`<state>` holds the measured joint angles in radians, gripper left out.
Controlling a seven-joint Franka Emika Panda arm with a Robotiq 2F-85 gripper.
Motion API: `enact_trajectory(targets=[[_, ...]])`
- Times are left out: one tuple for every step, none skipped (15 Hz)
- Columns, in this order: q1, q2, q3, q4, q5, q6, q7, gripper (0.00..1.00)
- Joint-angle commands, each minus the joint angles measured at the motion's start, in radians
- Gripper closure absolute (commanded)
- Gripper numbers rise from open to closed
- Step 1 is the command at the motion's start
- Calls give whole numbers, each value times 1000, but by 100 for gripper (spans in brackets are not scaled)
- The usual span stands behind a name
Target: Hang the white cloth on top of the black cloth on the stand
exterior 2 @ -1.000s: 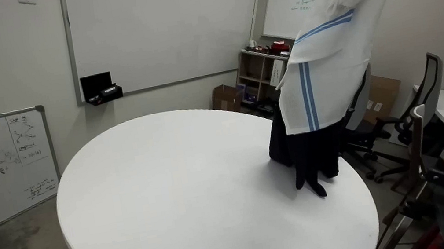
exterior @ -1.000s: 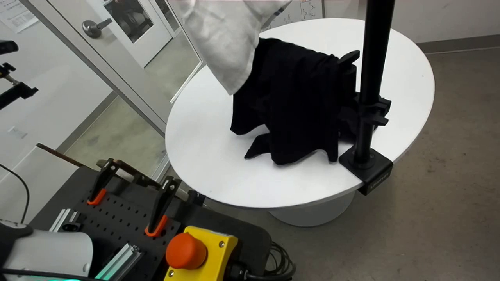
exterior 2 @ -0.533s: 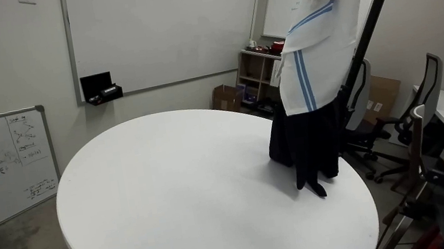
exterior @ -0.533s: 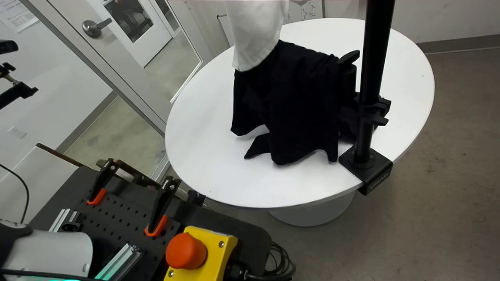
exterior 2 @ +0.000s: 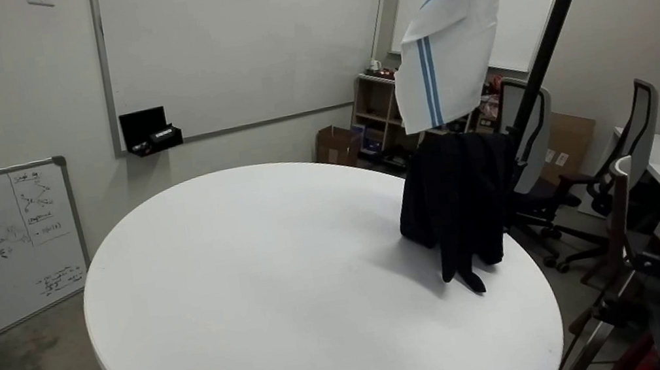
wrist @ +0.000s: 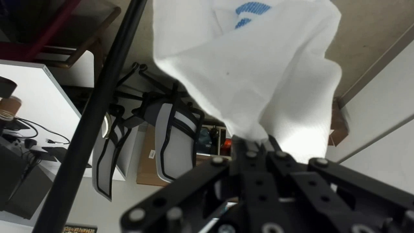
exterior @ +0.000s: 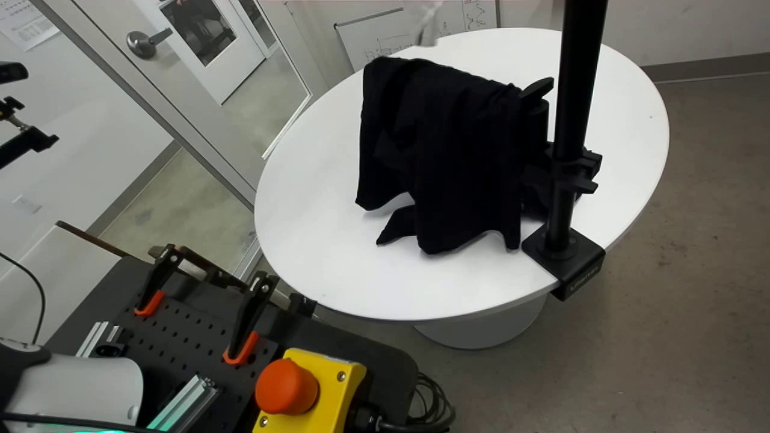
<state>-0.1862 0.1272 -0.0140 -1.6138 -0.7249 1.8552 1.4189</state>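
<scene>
1. white blue-striped cloth (exterior 2: 460, 58) is pinched by the black jointed gripper (wrist: 255, 142), at twelve o'clock above the black cloth (exterior 2: 462, 197)!
2. black pole stand (exterior: 577, 84) is draped with black; white not yet laid.

Dull weave and satin metal

The white cloth (exterior 2: 449, 60) looks like fine, matt weave; the black cloth (exterior: 457, 156), dull, soft-looking fabric. The stand (exterior: 575, 90) appears to be satin metal. The table (exterior: 337, 270) has a smooth, low-sheen top. The gripper (wrist: 255, 142) is matt, with metallic screw heads (wrist: 137, 214). The door handle (exterior: 143, 44) is brushed metal, the box (exterior 2: 570, 134) matt cardboard.
</scene>
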Motion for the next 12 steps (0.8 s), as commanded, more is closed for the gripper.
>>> enact_trajectory(targets=[[16, 147, -9, 233, -2, -102, 32, 99], [59, 169, -59, 268, 2, -111, 32, 99], [63, 207, -69, 304, -4, -108, 36, 99], [69, 241, -82, 335, -1, -103, 33, 99], [72, 283, -96, 362, 6, -90, 29, 99], [74, 314, -107, 379, 12, -82, 26, 99], [75, 359, -118, 398, 15, -69, 27, 99], [76, 389, -127, 412, 20, -64, 24, 99], [75, 420, -134, 415, 28, -49, 25, 99], [76, 449, -140, 424, 37, -47, 22, 99], [78, 462, -141, 414, 48, -29, 24, 99], [82, 470, -144, 398, 54, -12, 29, 99]])
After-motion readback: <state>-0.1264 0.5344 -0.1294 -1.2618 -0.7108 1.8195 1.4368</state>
